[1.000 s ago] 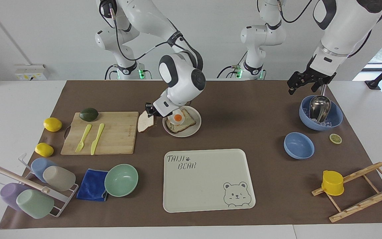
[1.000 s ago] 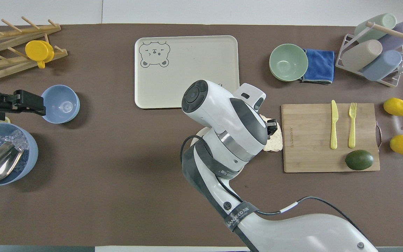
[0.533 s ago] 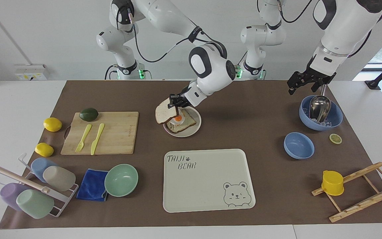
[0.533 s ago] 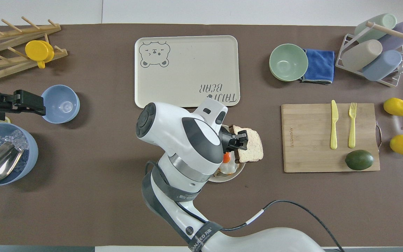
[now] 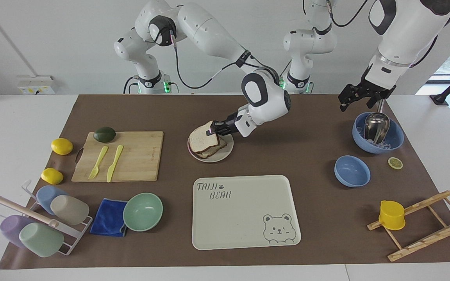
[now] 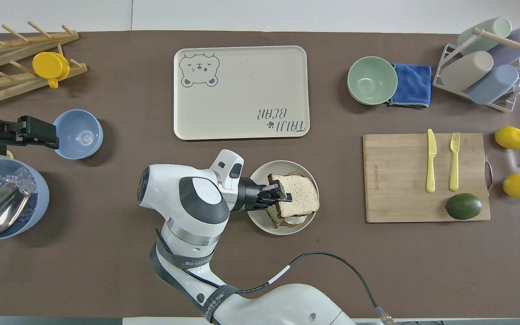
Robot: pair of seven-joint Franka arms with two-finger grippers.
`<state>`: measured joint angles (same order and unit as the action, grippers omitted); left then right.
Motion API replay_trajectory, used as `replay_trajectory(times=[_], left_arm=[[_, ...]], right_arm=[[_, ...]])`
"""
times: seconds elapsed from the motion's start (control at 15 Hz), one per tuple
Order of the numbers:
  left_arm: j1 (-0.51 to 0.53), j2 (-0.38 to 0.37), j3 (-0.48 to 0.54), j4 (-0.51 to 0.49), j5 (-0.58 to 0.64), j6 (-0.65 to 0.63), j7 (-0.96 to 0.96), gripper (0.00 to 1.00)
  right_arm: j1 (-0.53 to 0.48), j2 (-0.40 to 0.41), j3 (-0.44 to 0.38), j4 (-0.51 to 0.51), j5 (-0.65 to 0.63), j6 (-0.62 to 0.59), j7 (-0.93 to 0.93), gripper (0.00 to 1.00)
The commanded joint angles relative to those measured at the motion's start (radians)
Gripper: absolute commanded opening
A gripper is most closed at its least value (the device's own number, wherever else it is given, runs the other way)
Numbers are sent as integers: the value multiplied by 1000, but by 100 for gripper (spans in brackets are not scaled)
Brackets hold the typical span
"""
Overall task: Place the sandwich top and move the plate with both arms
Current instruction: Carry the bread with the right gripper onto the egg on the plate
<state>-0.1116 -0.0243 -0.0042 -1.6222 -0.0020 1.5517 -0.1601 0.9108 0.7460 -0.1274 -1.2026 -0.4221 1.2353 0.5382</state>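
Note:
The sandwich top (image 5: 203,138) leans on the egg toast (image 5: 210,153) on the small round plate (image 5: 227,150), in the middle of the table nearer the robots than the bear tray. My right gripper (image 5: 212,130) is low over the plate, shut on the edge of the slice. In the overhead view the right gripper (image 6: 280,194) grips the sandwich top (image 6: 300,196) over the plate (image 6: 260,221); the egg is partly hidden. My left gripper (image 5: 359,102) waits open and empty in the air over the ice bowl; it also shows in the overhead view (image 6: 39,132).
A cream bear tray (image 5: 244,210) lies farther from the robots than the plate. A cutting board (image 5: 131,156) with fork, knife and avocado is beside the plate toward the right arm's end. A blue ice bowl with scoop (image 5: 377,132) and a small blue bowl (image 5: 352,170) are toward the left arm's end.
My right gripper carried the slice from beside the cutting board over the plate and lowered it onto the egg toast. The left arm has not moved.

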Motion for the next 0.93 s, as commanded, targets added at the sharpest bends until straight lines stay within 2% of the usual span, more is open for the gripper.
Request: replay_trajectory(times=[0.0,0.27,0.33,0.4,0.47,0.6,0.87], left_arm=[[6,-26,-3,-25,16,-7,5,100],[4,-26,-2,-25,16,-7,5,100],[6,-26,-3,-25,16,-7,4,100],[6,-26,-2,-25,16,-7,5,100],[6,-26,-3,-25,16,-7,5,100],[6,-26,-3,-25,16,-7,4,100],[-2,-26,-3,-25,16,-7,5,100]], right_arm=[[-7,10,5,5,58,47,84,0],[-12,6,6,-15,92,65,127,0],[-23,3,6,-15,115,84,147,11],[-35,-7,6,-21,132,107,157,86],[-39,-16,5,-29,137,124,157,100],[-59,-39,6,-31,143,127,152,100],[-147,-124,6,-20,270,136,143,100]])
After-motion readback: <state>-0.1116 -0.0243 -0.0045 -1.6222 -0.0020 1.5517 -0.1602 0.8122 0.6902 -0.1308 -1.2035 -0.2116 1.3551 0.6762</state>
